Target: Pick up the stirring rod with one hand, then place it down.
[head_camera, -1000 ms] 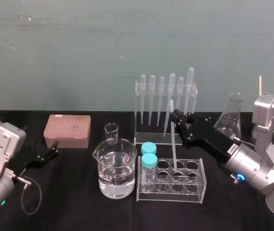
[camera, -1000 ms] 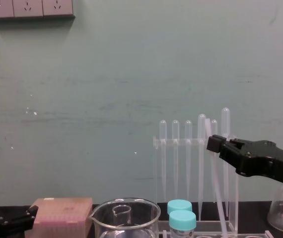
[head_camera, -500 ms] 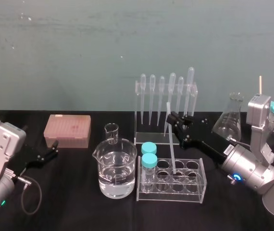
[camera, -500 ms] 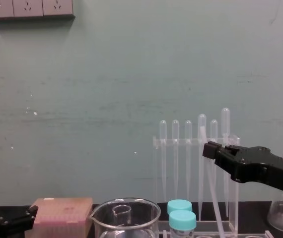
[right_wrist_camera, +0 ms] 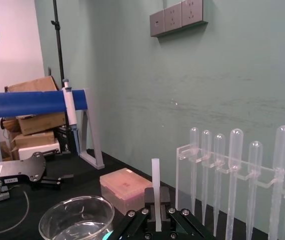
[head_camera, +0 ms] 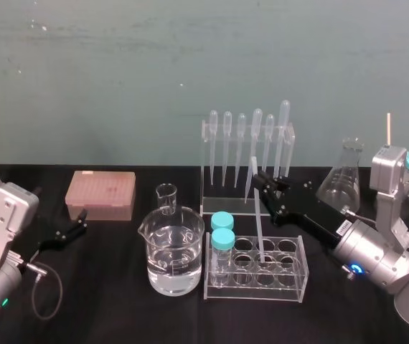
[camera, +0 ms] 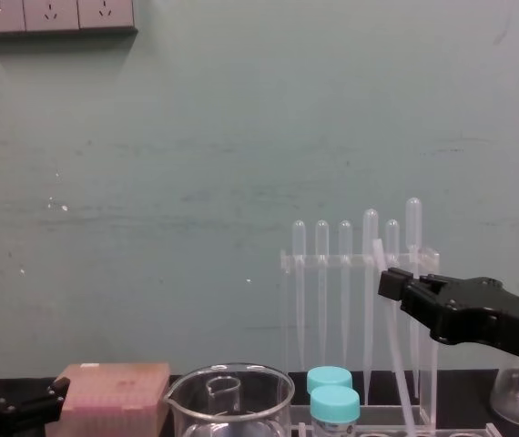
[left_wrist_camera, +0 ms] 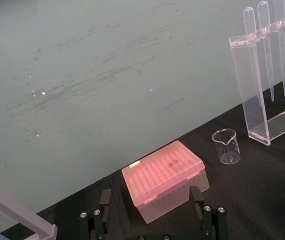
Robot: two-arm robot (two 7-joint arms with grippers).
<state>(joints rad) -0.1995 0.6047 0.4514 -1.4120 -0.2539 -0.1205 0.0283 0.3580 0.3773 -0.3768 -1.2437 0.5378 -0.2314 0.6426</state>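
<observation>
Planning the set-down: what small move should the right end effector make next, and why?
Probably ease straight down slightly: the right end effector is shut near the top of the translucent-white stirring rod, whose lower end reaches inside a clear plastic rack well; left end effector parked.

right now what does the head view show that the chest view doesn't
Head view: the open wells of the tube rack, with the lower end of the stirring rod down in one of them. Chest view: the wall sockets high on the left. Both: the right gripper shut on the stirring rod, the pipette stand, the beaker, the pink box, and the open left gripper parked at far left.
</observation>
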